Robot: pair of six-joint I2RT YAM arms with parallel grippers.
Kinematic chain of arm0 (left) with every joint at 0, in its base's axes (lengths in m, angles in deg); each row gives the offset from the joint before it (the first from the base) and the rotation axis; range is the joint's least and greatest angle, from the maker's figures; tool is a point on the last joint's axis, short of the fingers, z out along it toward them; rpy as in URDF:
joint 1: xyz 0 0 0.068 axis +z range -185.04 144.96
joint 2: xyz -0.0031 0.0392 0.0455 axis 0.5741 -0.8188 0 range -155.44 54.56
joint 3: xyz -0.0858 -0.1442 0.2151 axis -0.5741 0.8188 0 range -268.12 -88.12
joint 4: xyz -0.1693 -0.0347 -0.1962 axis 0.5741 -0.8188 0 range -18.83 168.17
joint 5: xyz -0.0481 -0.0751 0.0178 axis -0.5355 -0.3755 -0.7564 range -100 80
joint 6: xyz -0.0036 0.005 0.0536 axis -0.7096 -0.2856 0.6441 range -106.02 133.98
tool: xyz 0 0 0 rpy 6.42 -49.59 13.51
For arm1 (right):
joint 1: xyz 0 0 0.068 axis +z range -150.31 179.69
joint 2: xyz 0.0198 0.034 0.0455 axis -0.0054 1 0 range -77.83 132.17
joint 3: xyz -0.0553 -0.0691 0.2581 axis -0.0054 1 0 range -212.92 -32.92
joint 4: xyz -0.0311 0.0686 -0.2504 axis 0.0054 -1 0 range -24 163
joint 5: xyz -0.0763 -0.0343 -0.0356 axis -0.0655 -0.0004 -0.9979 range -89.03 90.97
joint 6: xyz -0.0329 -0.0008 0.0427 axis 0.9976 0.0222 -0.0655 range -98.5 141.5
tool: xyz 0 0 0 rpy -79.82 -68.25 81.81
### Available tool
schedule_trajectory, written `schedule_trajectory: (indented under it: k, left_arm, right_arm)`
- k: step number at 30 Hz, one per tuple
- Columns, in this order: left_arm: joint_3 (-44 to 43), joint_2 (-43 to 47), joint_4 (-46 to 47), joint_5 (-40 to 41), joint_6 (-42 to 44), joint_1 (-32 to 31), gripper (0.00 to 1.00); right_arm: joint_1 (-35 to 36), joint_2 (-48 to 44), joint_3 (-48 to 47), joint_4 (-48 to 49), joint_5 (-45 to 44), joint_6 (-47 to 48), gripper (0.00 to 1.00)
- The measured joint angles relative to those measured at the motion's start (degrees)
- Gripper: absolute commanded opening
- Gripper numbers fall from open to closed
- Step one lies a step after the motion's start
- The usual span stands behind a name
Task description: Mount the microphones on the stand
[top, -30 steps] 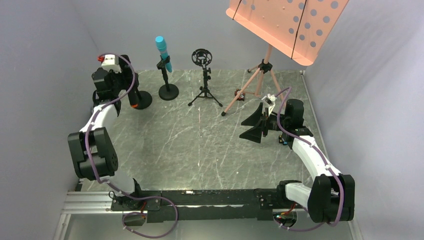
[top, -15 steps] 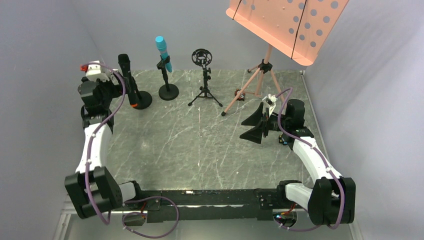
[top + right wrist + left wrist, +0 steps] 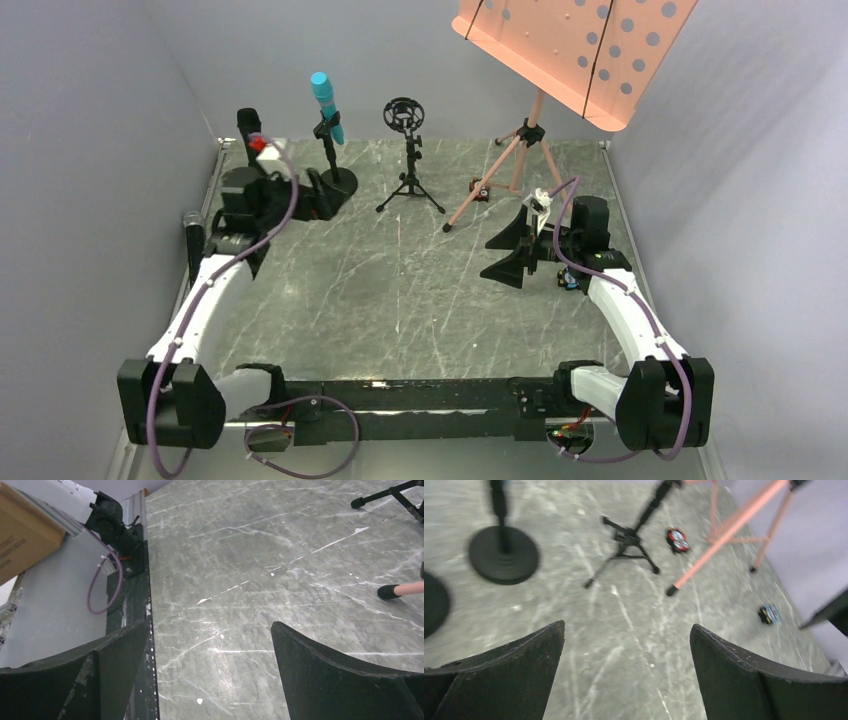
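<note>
The cyan-blue microphone [image 3: 325,105] stands clipped in a round-base stand [image 3: 337,180]. Left of it, the top of the long black microphone [image 3: 247,122] rises behind my left wrist; its lower end and its stand are hidden. A black mic with a silvery head [image 3: 192,245] seems to lie along the left wall. The tripod stand [image 3: 409,185] has an empty ring mount [image 3: 403,114]. My left gripper [image 3: 318,195] [image 3: 626,630] is open and empty over bare table, before the round base [image 3: 504,555]. My right gripper [image 3: 503,255] [image 3: 210,630] is open and empty at the right.
A pink music stand [image 3: 570,50] on tripod legs [image 3: 500,175] [image 3: 719,545] stands at the back right, a small red object [image 3: 481,190] [image 3: 678,539] by its feet. A small blue-yellow item [image 3: 769,614] lies farther right. Walls close three sides.
My left gripper came off the long black microphone, which stayed upright in its stand, drew back left, then swung right to face the table's middle. The right arm has not moved.
</note>
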Motion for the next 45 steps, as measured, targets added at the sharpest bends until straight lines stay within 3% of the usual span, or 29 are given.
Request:
schedule_trajectory:
  k: [3,8,12,19,29,45]
  left_arm:
    - [-3.28,-3.50,-1.38,0.90,1.40,-8.57,0.99]
    - [-9.60,-15.76,4.39,5.20,3.67,-16.28,0.97]
    - [-10.10,-25.70,14.71,7.26,5.62,-19.08,0.94]
    - [-19.06,-42.21,24.94,9.35,6.21,-20.59,0.90]
    - [-28.81,-50.29,31.69,13.16,8.02,-23.80,0.80]
    - [-29.86,-51.84,29.53,15.08,8.55,-24.35,0.66]
  right_arm:
    - [0.00,0.00,-0.22,-1.40,-0.48,1.73,1.00]
    - [0.00,0.02,-0.48,-3.45,-1.11,3.58,1.00]
    - [0.00,0.02,-0.79,-4.35,-1.27,4.61,1.00]
    - [0.00,0.13,-1.22,-5.75,-1.27,5.97,1.00]
    - [0.00,0.79,-1.86,-7.23,-1.25,6.82,1.00]
    - [0.00,1.16,-2.19,-7.56,-1.20,6.91,1.00]
